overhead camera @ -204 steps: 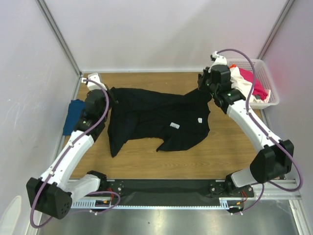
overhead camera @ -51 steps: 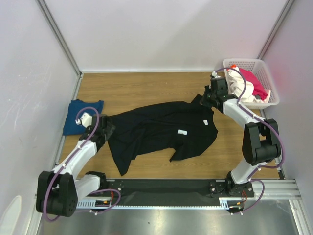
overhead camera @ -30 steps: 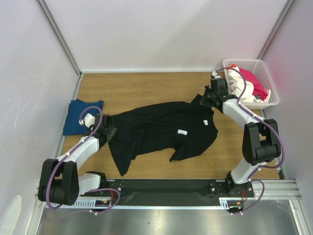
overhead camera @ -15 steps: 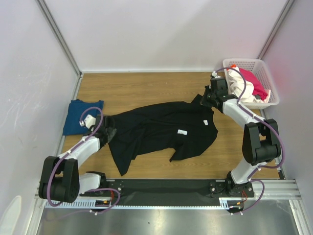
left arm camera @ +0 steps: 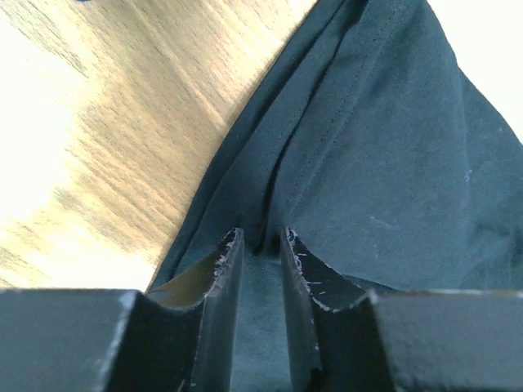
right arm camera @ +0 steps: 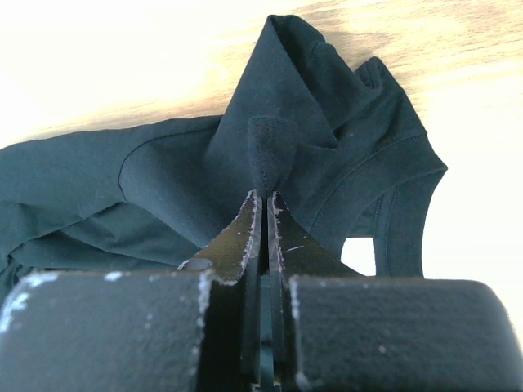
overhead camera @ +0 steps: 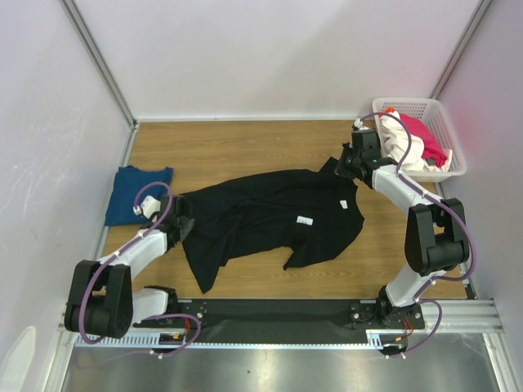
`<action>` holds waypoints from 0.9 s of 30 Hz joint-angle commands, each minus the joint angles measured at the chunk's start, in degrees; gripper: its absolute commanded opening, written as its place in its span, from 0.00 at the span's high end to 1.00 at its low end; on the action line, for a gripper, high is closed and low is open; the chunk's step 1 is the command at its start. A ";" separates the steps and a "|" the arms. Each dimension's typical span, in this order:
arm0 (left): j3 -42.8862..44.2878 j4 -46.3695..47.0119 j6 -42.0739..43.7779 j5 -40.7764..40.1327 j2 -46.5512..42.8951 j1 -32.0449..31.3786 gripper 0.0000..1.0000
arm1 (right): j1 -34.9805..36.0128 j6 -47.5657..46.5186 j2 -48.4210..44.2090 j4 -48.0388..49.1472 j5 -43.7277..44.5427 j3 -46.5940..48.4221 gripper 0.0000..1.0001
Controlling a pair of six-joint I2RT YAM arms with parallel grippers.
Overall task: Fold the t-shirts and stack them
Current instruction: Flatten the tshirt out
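Since the earliest frame, the black t-shirt (overhead camera: 270, 216) has slid toward 6 o'clock and skewed. The left arm has folded back, so the dark blue t-shirt (overhead camera: 135, 192) at 9 o'clock lies uncovered. Over the last second the left hand (overhead camera: 181, 219) has stayed at the black shirt's 9 o'clock edge with its jaws narrowing. Right arm unchanged.

Now:
- The black t-shirt lies opened out but rumpled across the middle of the tabletop (overhead camera: 245, 147), with a small white tag showing near centre.
- Left hand: the wrist view shows its fingers (left arm camera: 225, 261) straddling a ridge of edge cloth, the narrow gap between them filled with fabric. Cannot tell whether the pinch is firm yet.
- Right hand (overhead camera: 345, 166), at 2 o'clock: jaws closed tight on a peak of the black cloth.
- A white t-shirt (overhead camera: 400, 139) and a pink-red t-shirt (overhead camera: 429, 147) sit in the basket (overhead camera: 413, 104) at 2 o'clock, just beside the right arm.

Step, as judged: squaring up the black shirt before the first fold; no fold made so far.

Next move calls for the left pinch to seat fully. Both hands should then draw apart along the 9–3 line, low and even, so the wrinkles come out and neither grip slips.
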 commanded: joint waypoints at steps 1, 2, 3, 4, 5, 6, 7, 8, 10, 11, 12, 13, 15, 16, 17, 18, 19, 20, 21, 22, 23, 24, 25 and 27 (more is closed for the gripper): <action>0.39 1.53 -0.87 -1.73 -0.50 0.01 0.71 | 0.03 0.15 -1.09 0.05 0.93 0.21 1.00; 0.74 1.44 -0.78 -1.73 -0.50 0.01 0.71 | 0.03 0.15 -1.26 0.14 0.93 0.21 1.00; 0.83 1.53 -0.60 -1.82 -0.67 0.01 0.71 | 0.03 0.15 -1.35 0.05 0.93 0.04 1.00; 1.01 1.44 -0.43 -1.99 -0.68 0.01 0.71 | 0.03 0.15 -1.44 0.14 0.93 -0.05 1.00; 1.01 1.27 -0.34 -2.17 -0.85 0.01 0.72 | 0.12 0.23 -1.35 0.14 0.93 -0.05 1.00; 1.01 1.27 -0.34 -2.26 -0.94 0.01 0.77 | 0.03 0.15 -1.35 0.14 0.93 -0.14 1.00; 1.01 1.27 -0.25 -2.43 -1.03 0.01 0.80 | 0.03 0.32 -1.26 0.14 0.93 -0.22 1.00; 1.01 1.18 -0.16 -2.43 -1.11 0.10 0.80 | 0.03 0.32 -1.26 0.14 0.93 -0.14 1.00; 1.18 0.83 -0.16 -2.43 -1.46 0.10 0.80 | 0.03 0.32 -1.26 0.14 0.84 -0.22 1.00; 1.18 0.74 -0.07 -2.52 -1.55 0.10 0.80 | 0.03 0.32 -1.35 0.22 0.93 -0.14 1.00; 1.27 0.65 -0.07 -2.52 -1.73 0.19 0.80 | 0.03 0.32 -1.35 0.22 0.93 -0.14 1.00; 1.36 0.57 0.01 -2.70 -2.17 0.10 0.80 | 0.03 0.23 -1.35 0.22 0.93 -0.14 1.00; 1.45 0.22 0.01 -3.22 -2.52 0.10 0.87 | 0.03 0.15 -1.35 0.22 0.93 -0.14 1.00; 1.71 -0.05 0.10 -3.49 -2.78 0.10 0.87 | 0.03 0.23 -1.35 0.22 0.84 -0.14 1.00; 1.89 -0.31 0.19 -3.66 -2.87 0.19 0.87 | -0.06 0.23 -1.35 0.31 0.84 -0.14 1.00; 1.97 -0.23 0.36 -3.84 -2.87 0.10 0.87 | 0.03 0.23 -1.44 0.23 0.84 -0.14 1.00; 2.06 -0.31 0.54 -3.93 -2.96 0.19 0.88 | 0.12 0.23 -1.35 0.31 0.84 -0.22 1.00; 2.15 -0.05 0.80 -4.02 -2.87 0.19 0.91 | 0.03 0.23 -1.35 0.31 0.93 -0.23 1.00; 2.15 0.47 0.89 -4.19 -2.61 0.19 0.96 | 0.12 0.32 -1.35 0.31 0.93 -0.23 1.00; 2.15 0.74 1.07 -4.19 -2.44 0.10 0.99 | 0.03 0.23 -1.26 0.31 0.93 -0.23 1.00; 2.59 0.91 1.33 -4.19 -2.17 0.19 1.00 | 0.12 0.23 -1.26 0.40 0.93 -0.23 1.00; 2.85 1.61 1.59 -4.02 -1.30 0.19 1.00 | 0.03 0.32 -1.26 0.40 0.93 -0.23 1.00; 3.46 1.79 1.77 -3.93 -0.94 0.19 1.00 | 0.03 0.32 -1.26 0.40 0.93 -0.23 1.00; 3.99 3.11 2.30 -3.84 -0.41 0.19 1.00 | 0.03 0.32 -1.26 0.57 0.93 -0.05 1.00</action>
